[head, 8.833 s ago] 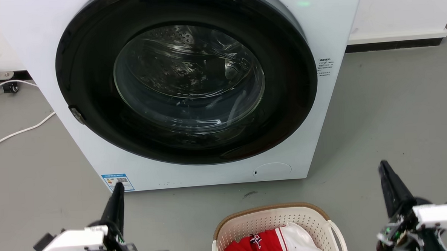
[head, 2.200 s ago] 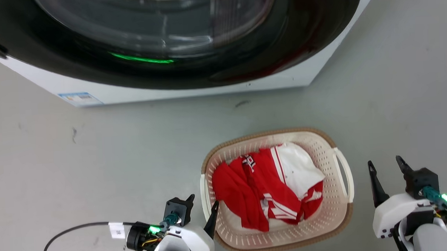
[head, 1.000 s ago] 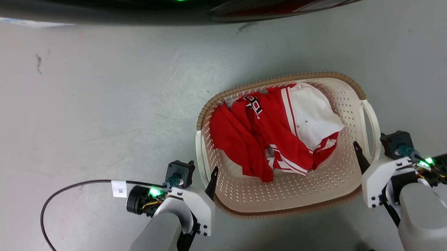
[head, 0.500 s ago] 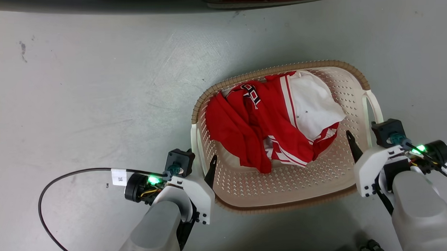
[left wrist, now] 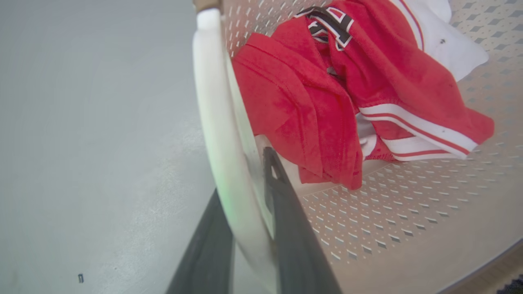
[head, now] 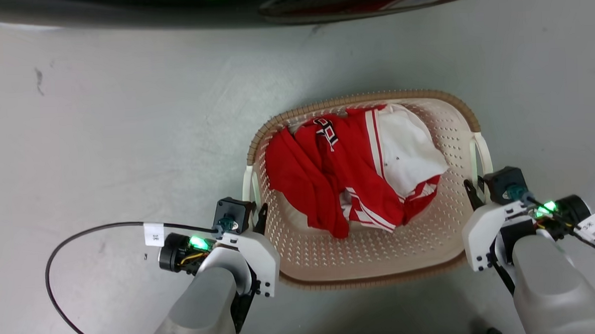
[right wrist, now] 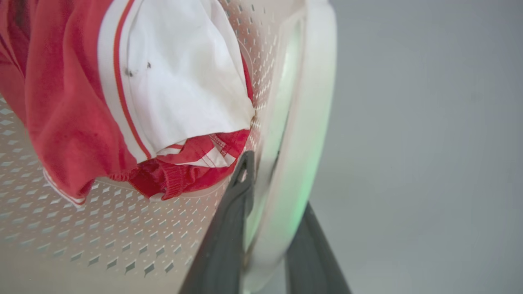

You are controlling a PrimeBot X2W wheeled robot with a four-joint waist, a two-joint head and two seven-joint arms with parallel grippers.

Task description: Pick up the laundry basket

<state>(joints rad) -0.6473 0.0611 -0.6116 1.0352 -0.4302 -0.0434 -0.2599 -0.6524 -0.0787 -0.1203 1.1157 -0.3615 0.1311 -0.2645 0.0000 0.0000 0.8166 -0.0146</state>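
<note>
The laundry basket (head: 360, 101), cream and perforated with a brown rim, sits on the grey floor between my arms, holding red and white clothing (head: 358, 179). My left gripper (head: 255, 216) is shut on the basket's white left handle (head: 248, 176). In the left wrist view that left handle (left wrist: 214, 110) runs between the two dark fingers (left wrist: 282, 204). My right gripper (head: 478, 189) is shut on the right handle (head: 480, 151). In the right wrist view the right handle (right wrist: 314, 102) is pinched between the fingers (right wrist: 237, 192). Whether the basket is off the floor I cannot tell.
The washer's dark door (head: 120, 9) crosses the top edge, with a green light on it. A black cable (head: 79, 234) loops from my left wrist over the floor at the lower left. Bare grey floor (head: 99, 120) surrounds the basket.
Both grippers have closed on the side handles; half a second ago their fingers stood apart around them. Before that the head view swung down from the washer to the basket.
</note>
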